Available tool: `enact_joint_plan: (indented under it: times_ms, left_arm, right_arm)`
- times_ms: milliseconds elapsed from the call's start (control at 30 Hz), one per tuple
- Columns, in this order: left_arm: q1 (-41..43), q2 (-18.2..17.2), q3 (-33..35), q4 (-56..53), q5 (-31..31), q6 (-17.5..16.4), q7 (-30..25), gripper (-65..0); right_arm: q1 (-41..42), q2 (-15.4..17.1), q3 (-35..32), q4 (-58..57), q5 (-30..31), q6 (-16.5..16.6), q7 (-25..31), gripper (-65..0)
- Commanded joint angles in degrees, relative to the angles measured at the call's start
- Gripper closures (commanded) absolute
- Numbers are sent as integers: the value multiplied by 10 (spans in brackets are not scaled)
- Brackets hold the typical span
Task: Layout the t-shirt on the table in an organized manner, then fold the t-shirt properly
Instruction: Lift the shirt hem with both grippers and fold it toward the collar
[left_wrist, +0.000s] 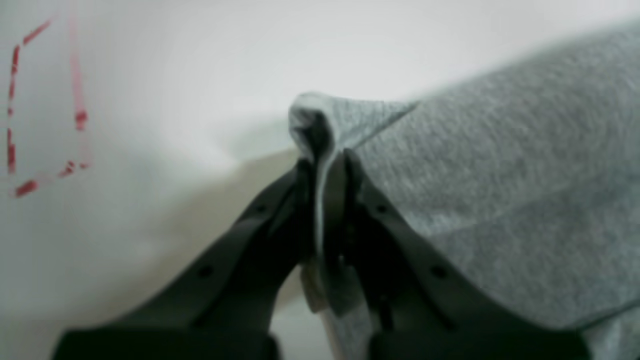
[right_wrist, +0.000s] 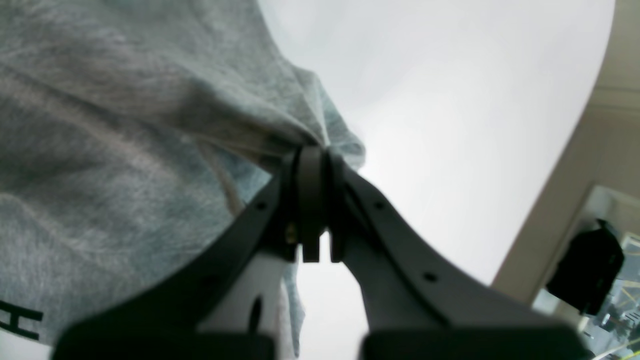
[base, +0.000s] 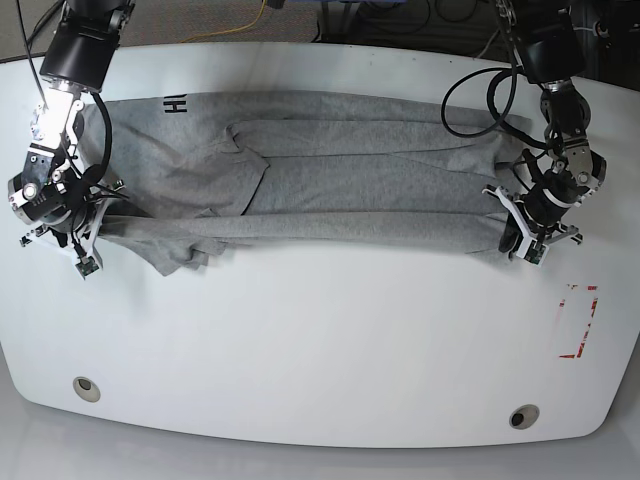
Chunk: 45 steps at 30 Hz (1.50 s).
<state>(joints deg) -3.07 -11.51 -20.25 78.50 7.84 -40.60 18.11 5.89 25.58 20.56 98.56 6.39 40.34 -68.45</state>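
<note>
The heather-grey t-shirt (base: 300, 180) lies stretched sideways across the far half of the white table (base: 320, 340), with a fold running along its near side and black lettering (base: 176, 103) at the far left. My left gripper (base: 518, 240), on the right of the base view, is shut on the shirt's near right corner (left_wrist: 325, 130). My right gripper (base: 82, 238), on the left of the base view, is shut on the shirt's near left corner (right_wrist: 320, 135). Both corners are pinched between the black fingers well above the tabletop.
A red rectangular outline (base: 578, 320) is marked on the table near the right edge, close to my left gripper, and shows in the left wrist view (left_wrist: 45, 110). Two small round holes (base: 86, 388) (base: 522, 416) sit near the front edge. Cables lie beyond the far edge.
</note>
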Motion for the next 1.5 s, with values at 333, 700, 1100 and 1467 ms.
enact_joint_plan:
  times_ms: [333, 700, 1100, 1467]
  left_arm:
    - [36, -26, -27, 45, 1, 6, 58, 0]
    - [80, -35, -27, 51, 1, 6, 58, 0]
    - [101, -36, -28, 88, 2, 6, 84, -407]
    - [92, -67, -36, 111, 1, 6, 111, -624]
  right_arm:
    - [-54, 12, 3, 40, -6, -3, -10, -5]
    - [-85, 11, 2, 36, -6, -3, -8, -6]
    - [-103, 12, -32, 36, -13, -3, -8, -186]
    - [-100, 15, -26, 44, -9, -3, -8, -476]
